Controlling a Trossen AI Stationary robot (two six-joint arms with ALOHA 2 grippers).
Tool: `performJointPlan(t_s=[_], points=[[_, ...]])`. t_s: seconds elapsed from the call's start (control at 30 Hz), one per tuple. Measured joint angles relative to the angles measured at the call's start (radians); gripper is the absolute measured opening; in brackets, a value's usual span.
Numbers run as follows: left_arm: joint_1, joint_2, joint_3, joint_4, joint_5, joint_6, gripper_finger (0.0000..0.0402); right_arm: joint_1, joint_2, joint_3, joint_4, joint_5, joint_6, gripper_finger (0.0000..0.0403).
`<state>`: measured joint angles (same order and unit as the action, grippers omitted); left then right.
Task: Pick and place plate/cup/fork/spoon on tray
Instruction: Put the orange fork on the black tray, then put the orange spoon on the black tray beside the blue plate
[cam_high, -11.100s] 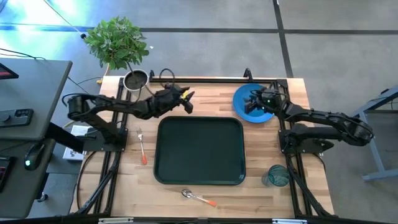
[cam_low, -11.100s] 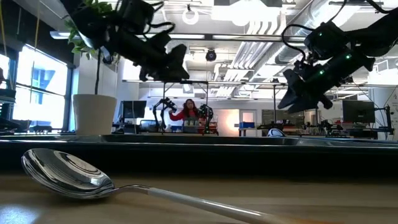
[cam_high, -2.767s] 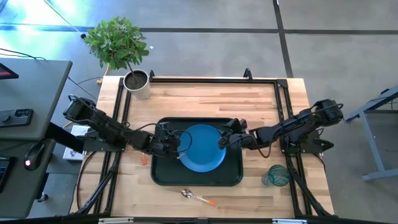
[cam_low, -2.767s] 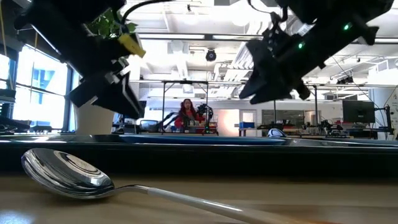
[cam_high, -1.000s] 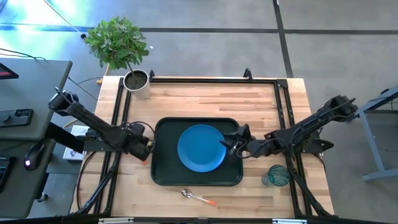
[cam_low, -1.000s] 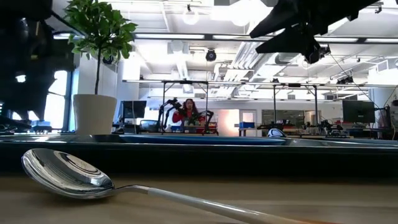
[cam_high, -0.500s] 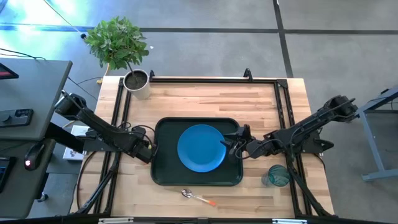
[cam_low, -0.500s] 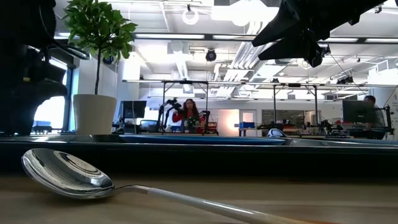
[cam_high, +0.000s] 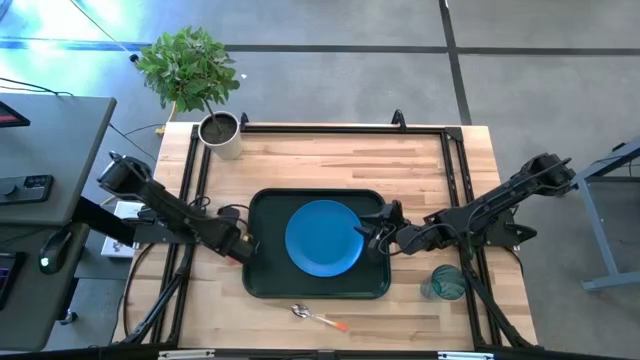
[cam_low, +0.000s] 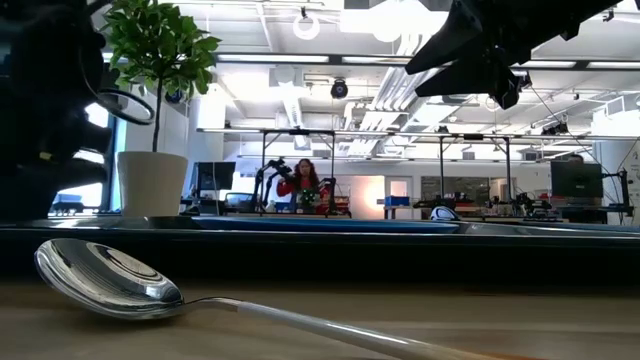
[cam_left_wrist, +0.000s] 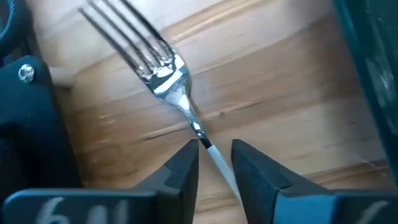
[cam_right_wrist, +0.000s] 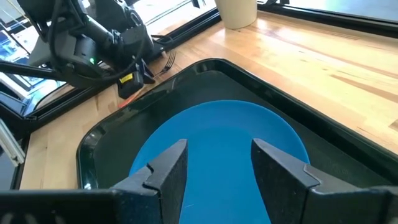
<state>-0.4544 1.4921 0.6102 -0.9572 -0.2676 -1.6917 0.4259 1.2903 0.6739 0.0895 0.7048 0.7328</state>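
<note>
The plate (cam_high: 323, 237) was a flat, bright blue, lying on a tray (cam_high: 266, 277) of very dark green. The surface (cam_high: 330, 160) was pale wood with streaked grain running in strips. The fork (cam_left_wrist: 163, 76) showed silver tines, and the spoon (cam_low: 108, 279) a mirror-bright bowl with an orange handle end (seen from above). The cup (cam_high: 444, 282) was a see-through teal. The left claw (cam_left_wrist: 213, 163) and right claw (cam_right_wrist: 216, 167) were both dark, almost black. A plant (cam_high: 189, 66) had fresh green leaves above a white pot (cam_high: 219, 133).
</note>
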Motion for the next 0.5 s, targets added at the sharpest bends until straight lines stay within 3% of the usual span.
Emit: performJointPlan(t_s=[0.13, 0.33, 0.5], points=[[0.009, 0.016, 0.007, 0.011, -0.008, 0.128, 0.0056, 0.000, 0.000, 0.000, -0.002, 0.000, 0.003, 0.0169], [0.002, -0.025, 0.059, -0.066, -0.080, 0.132, 0.0009, 0.000, 0.042, 0.000, 0.005, 0.029, 0.026, 0.0169], [0.001, -0.095, 0.111, -0.191, -0.115, 0.125, 0.0004, -0.001, 0.082, 0.000, 0.004, 0.027, 0.053, 0.0169]])
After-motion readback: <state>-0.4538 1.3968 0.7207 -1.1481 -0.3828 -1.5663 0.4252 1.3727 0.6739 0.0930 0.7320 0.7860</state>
